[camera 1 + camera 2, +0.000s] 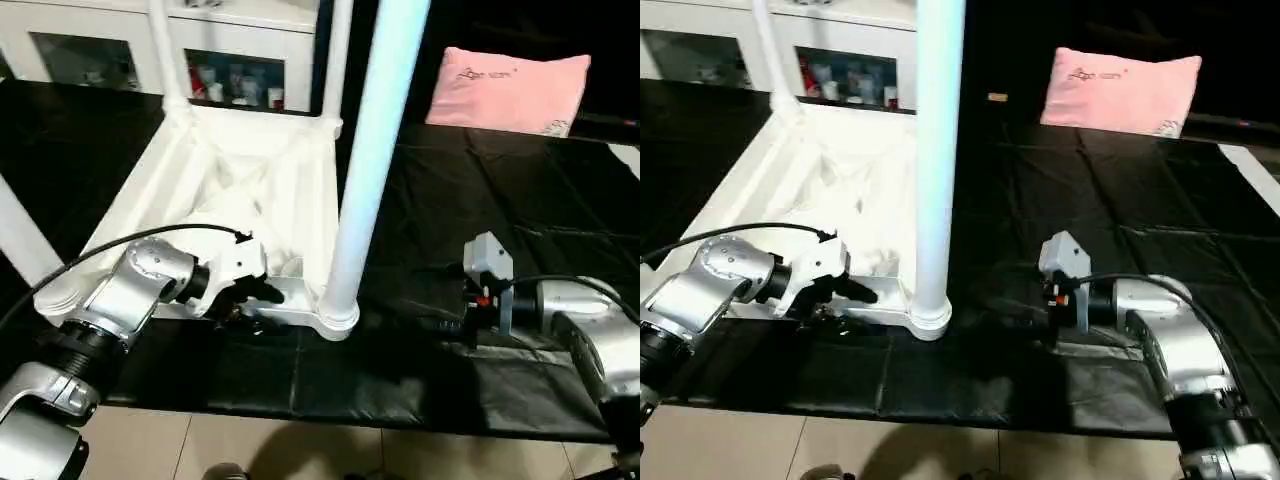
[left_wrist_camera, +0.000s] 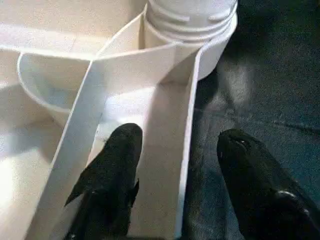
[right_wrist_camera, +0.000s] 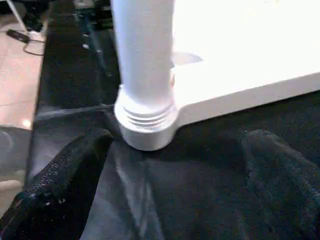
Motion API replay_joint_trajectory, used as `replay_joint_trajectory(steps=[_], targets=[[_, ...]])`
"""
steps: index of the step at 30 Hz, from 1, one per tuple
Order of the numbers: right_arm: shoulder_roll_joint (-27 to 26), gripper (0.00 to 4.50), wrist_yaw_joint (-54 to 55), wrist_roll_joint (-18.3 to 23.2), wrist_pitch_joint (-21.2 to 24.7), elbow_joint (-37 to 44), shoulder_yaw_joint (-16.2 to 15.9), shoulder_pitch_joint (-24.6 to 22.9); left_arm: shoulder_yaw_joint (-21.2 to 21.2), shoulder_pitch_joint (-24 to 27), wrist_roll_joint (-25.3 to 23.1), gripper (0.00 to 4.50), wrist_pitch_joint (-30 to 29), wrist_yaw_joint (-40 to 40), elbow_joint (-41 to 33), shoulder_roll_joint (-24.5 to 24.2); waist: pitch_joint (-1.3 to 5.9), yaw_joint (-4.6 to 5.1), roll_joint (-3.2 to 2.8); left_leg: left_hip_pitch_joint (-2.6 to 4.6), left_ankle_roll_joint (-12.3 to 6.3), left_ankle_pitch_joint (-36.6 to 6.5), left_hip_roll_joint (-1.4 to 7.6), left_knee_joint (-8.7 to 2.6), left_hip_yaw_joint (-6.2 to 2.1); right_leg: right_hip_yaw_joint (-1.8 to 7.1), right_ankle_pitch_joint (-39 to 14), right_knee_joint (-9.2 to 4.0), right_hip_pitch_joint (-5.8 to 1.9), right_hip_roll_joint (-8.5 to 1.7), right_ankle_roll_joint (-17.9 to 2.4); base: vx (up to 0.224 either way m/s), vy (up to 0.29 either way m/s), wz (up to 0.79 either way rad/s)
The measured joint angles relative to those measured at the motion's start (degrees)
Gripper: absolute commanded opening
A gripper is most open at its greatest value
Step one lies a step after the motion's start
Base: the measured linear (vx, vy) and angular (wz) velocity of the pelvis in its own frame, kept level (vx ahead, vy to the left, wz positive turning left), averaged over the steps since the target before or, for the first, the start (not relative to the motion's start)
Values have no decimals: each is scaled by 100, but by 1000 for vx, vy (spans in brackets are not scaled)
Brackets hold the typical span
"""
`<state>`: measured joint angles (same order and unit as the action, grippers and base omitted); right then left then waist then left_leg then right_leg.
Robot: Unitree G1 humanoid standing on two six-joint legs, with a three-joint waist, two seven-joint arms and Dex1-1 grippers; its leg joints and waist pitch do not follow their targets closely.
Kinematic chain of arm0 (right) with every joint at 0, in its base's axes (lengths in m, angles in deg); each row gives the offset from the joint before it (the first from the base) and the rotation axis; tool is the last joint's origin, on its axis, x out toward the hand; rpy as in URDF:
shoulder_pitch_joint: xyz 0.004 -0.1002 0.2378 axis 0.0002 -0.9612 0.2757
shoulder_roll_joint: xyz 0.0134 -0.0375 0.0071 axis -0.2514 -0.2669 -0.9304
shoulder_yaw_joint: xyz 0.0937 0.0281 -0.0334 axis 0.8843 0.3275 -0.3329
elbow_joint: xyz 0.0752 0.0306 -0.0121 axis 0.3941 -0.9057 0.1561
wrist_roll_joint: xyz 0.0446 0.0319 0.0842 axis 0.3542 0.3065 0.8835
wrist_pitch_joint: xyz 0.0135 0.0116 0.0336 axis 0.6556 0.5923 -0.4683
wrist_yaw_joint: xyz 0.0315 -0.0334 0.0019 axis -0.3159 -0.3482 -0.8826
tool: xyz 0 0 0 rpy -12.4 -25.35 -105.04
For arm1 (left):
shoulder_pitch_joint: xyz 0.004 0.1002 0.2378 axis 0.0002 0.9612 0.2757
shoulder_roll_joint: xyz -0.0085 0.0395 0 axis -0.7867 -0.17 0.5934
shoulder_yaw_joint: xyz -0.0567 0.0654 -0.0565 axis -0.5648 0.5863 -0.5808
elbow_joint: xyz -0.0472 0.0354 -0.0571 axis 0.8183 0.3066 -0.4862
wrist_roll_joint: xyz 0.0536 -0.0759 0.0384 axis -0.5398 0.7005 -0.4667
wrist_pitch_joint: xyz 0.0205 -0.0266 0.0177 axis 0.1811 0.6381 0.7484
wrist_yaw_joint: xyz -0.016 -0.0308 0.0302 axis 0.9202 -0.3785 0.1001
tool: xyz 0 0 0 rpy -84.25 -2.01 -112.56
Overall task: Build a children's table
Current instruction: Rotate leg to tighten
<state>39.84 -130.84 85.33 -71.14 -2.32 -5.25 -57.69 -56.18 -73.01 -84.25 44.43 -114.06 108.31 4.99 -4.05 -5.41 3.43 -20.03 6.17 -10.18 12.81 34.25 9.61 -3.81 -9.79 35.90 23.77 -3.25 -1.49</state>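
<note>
The children's table lies upside down on black cloth, its white ribbed tabletop (image 1: 250, 170) facing up. A long white leg (image 1: 375, 150) stands upright in the near right corner socket (image 1: 340, 318). Other legs rise at the far corners (image 1: 160, 50) and at the left edge (image 1: 20, 240). My left gripper (image 2: 177, 137) straddles the tabletop's near rim wall (image 2: 187, 150). One finger (image 2: 122, 150) is inside the rib channel and the other (image 2: 245, 160) is over the cloth, with gaps to the wall on both sides. My right gripper (image 3: 180, 140) is open above the cloth to the right of the socketed leg, pointing at its base (image 3: 145, 125).
A pink pillow (image 1: 510, 88) lies at the back right on the black cloth (image 1: 520, 200). A white glass-door cabinet (image 1: 240, 60) stands behind the tabletop. The cloth's front edge drops to a tiled floor (image 1: 300, 450) just before my arms.
</note>
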Motion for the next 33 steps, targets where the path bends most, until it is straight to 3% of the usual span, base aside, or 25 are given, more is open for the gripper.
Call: replay_joint_trajectory(steps=[12, 25, 33], targets=[[46, 450, 1, 132, 397, 379, -79, -100, -97, -140, 6, 147, 237, -107, 300, 173, 1, -15, -3, 0, 0, 0, 0, 0, -1, -1, 0, -1, -2, -1, 0, 0, 0, 0], [47, 450, 30, 161, 503, 459, -134, -140, -96, -171, -100, 23, 422, -245, 468, 219, 2, -44, -4, 4, 0, 0, 1, 0, -3, -3, 0, -1, -10, -2, 0, 0, 0, 0], [33, 450, 32, 163, 502, 446, -149, -138, -105, -171, -131, 6, 481, -378, 469, 230, 3, -1, -6, 3, 0, 0, 0, -3, -3, -3, 0, -3, -10, -2, 0, 0, 0, 0]])
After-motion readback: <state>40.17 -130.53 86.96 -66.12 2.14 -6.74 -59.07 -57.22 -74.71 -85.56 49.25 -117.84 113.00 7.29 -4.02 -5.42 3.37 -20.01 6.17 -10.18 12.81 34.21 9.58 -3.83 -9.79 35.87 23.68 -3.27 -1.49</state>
